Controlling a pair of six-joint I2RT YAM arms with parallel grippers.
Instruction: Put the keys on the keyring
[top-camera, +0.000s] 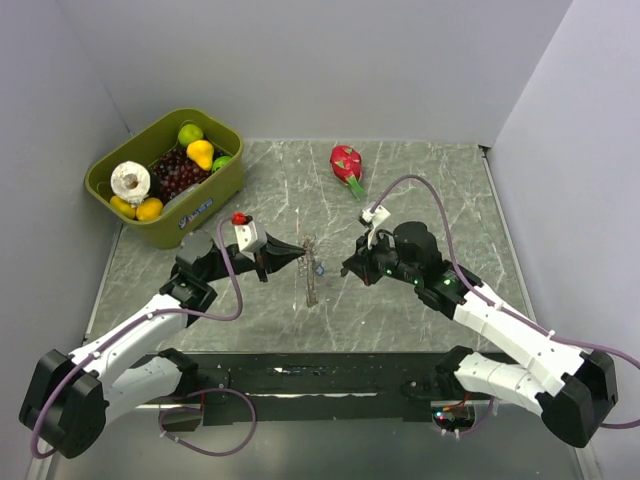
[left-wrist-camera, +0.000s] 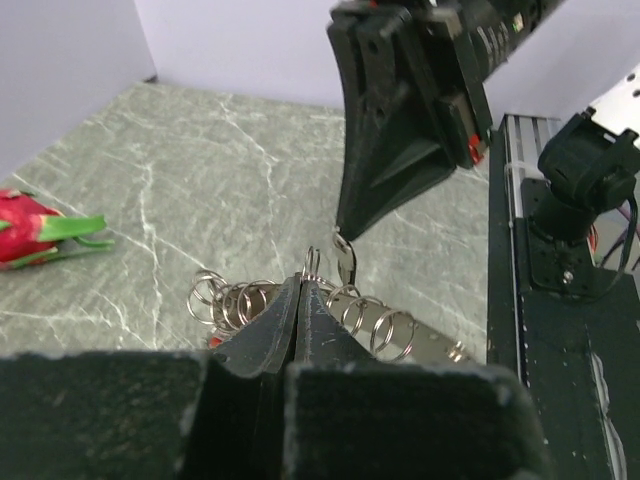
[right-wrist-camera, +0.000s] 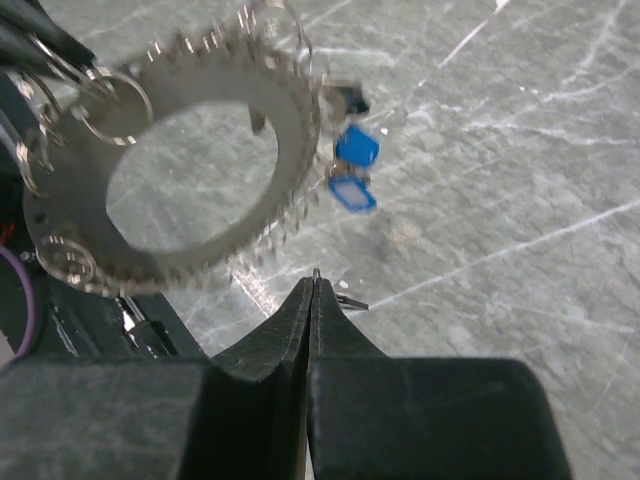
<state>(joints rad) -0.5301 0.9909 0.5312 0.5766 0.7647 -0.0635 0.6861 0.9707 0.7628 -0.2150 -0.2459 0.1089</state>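
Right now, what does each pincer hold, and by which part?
The left pincer grips the keyring at its rim. The right pincer pinches a small silver piece; its part cannot be told.

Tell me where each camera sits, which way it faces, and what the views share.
Top external: above and behind the robot, looking down on the table; left arm and right arm show.
Left wrist: behind the left hand, its shut fingers in view, facing the right hand holding a key.
Right wrist: behind the right hand's shut fingers, facing the keyring held by the left hand.
Shared: all three see the keyring.
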